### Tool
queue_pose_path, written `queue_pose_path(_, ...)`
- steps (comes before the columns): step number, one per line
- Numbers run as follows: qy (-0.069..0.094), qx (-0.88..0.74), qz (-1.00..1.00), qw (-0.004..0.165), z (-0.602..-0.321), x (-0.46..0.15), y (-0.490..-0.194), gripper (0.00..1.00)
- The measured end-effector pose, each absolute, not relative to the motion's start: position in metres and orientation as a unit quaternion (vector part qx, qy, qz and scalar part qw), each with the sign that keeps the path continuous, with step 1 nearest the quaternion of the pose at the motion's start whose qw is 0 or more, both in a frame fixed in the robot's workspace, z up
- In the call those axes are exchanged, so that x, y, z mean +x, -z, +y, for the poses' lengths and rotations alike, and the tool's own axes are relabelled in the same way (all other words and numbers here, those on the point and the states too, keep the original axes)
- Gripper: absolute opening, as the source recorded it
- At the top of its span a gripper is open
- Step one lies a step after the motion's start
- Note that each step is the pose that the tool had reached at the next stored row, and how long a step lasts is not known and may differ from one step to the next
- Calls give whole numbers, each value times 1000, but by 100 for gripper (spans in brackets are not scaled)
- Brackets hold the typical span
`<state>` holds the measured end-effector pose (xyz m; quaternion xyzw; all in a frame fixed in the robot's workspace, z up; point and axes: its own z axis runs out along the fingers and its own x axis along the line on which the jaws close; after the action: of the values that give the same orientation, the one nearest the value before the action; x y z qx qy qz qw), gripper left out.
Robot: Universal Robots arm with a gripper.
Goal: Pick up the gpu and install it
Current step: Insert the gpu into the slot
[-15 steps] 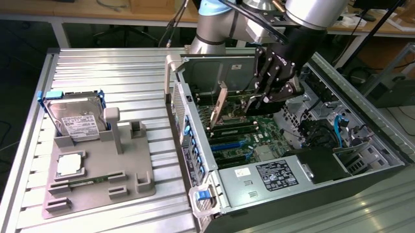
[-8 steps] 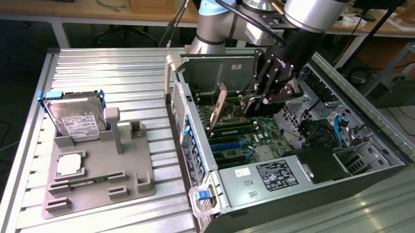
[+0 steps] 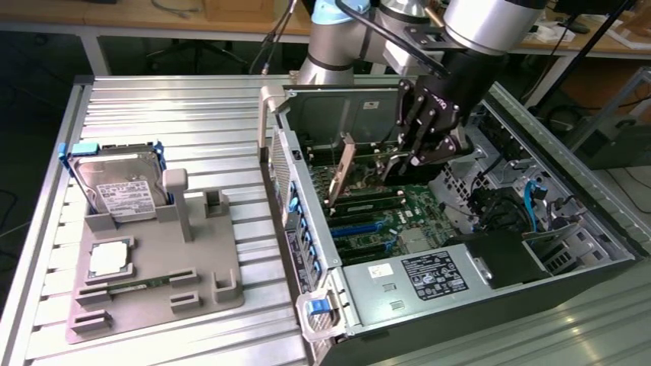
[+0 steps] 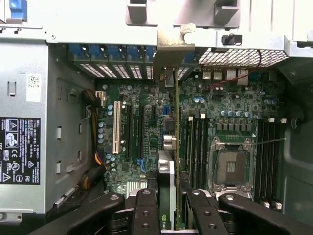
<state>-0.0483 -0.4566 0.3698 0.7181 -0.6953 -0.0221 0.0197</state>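
Gpu (image 4: 171,161): flat rectangular card, green circuit board with a black cooler block and a silver metal end bracket bent over at its tip. It stands on edge inside the open computer case (image 3: 569,259), above the green motherboard (image 4: 142,127). Its long axis runs from the gripper toward the case's perforated rear wall, bracket end pointing at that wall, beside the blue slot latches.

Gripper (image 4: 170,205): black, jointed metal fingers clenched on the gpu's cooler end, one finger on each face of the card.

Motherboard: long black expansion slots, one white slot, rows of black memory slots, a square silver processor socket.

Power supply (image 3: 432,274): grey metal box with a black label of white print, too small to read.

Tabletop (image 3: 152,114): ribbed silver aluminium. On it, a grey moulded fixture (image 3: 152,282) holds an upright silver hard drive (image 3: 120,187) with white label, a square silver processor chip (image 3: 109,259) and a narrow green memory stick (image 3: 137,286).
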Motion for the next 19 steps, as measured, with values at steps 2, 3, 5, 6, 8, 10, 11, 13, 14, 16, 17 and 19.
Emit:
queue_pose_path(2,22,718,-695,20,-457,-48,-369,27)
queue_pose_path(3,22,718,-695,20,-457,-48,-368,27)
queue_pose_path(5,22,718,-695,20,-457,-48,-367,27)
queue_pose_path(6,22,718,-695,20,-457,-48,-367,27)
queue_pose_path(8,22,718,-695,20,-457,-48,-365,27)
queue_pose_path(10,22,718,-695,20,-457,-48,-365,27)
queue_pose_path(11,22,718,-695,20,-457,-48,-364,27)
queue_pose_path(13,22,718,-695,20,-457,-48,-363,27)
queue_pose_path(14,22,718,-695,20,-457,-48,-363,27)
queue_pose_path(16,22,718,-695,20,-457,-48,-362,27)
queue_pose_path(17,22,718,-695,20,-457,-48,-361,27)
queue_pose_path(19,22,718,-695,20,-457,-48,-360,27)
